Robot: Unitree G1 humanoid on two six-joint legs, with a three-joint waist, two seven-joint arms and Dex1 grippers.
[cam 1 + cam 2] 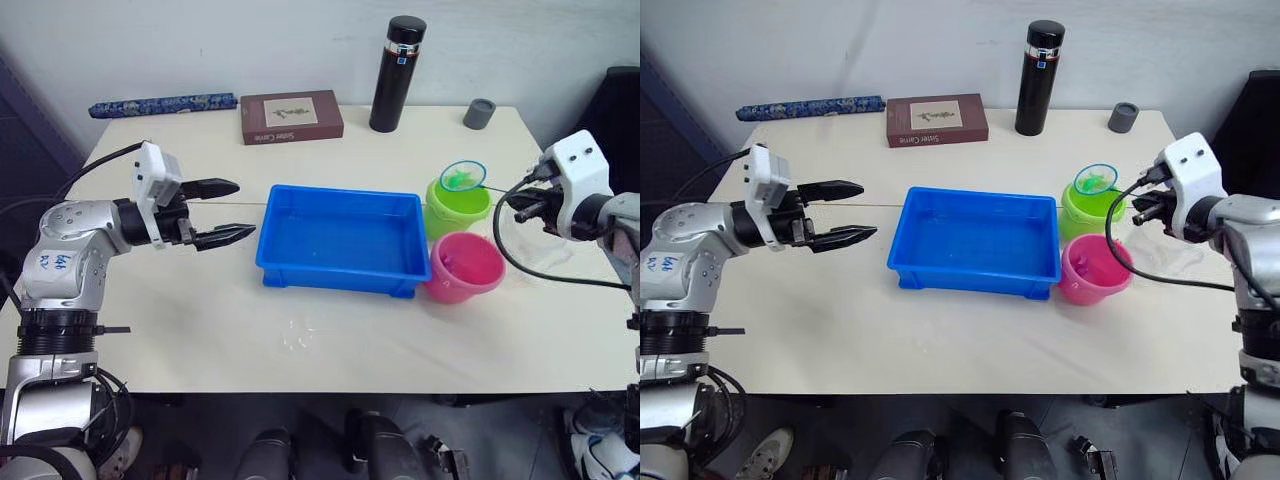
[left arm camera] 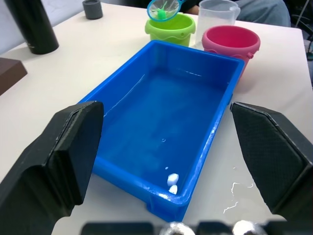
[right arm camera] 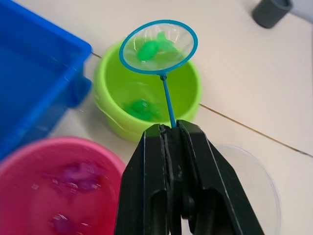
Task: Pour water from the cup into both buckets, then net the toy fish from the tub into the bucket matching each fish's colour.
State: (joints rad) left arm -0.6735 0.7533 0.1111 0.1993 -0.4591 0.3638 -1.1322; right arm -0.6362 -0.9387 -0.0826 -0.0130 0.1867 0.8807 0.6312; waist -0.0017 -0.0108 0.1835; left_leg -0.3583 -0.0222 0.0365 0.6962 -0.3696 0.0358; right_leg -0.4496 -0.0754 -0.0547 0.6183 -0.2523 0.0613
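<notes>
Your left pincer (image 1: pixel 222 212) hangs wide apart, empty, at the blue tub's (image 1: pixel 340 240) 9 o'clock. Your right pincer (image 3: pixel 171 128) is clamped on the net (image 3: pixel 158 47), which holds a green fish (image 3: pixel 148 49) over the green bucket (image 3: pixel 186 90), beyond the pink bucket (image 1: pixel 464 266).

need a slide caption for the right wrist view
Right hand shut on the net, holding a green toy fish above the lime green bucket, beside the pink bucket.

We see a bright blue tub (image 1: pixel 342 240), a lime green bucket (image 1: pixel 457 208), a pink bucket (image 1: pixel 465 267), a light-blue-rimmed net (image 3: pixel 158 47) holding a green fish (image 3: pixel 148 49), a black flask (image 1: pixel 397 74), a small grey cup (image 1: pixel 479 113), a brown book (image 1: pixel 291 116).
</notes>
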